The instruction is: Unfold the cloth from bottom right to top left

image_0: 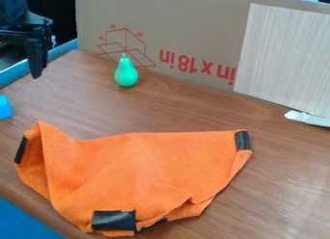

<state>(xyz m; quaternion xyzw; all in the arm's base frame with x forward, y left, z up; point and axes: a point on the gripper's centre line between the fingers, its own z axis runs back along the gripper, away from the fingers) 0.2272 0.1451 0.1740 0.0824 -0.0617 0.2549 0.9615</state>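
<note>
The orange cloth point(142, 165) lies crumpled and partly folded across the lower left and middle of the brown table. Black patches mark its left edge, its upper right corner and its bottom edge. A fold stands slightly raised at its left end, and smaller creases run along its lower right edge. The black gripper point(37, 55) is at the upper left of the view, above the table's far left edge and apart from the cloth.
A green pear-shaped toy point(126, 72) stands near the back of the table point(277, 175). Behind it rises a cardboard panel point(187, 26) with a pale board point(283, 59) at its right. A blue block point(5, 107) sits at the left edge.
</note>
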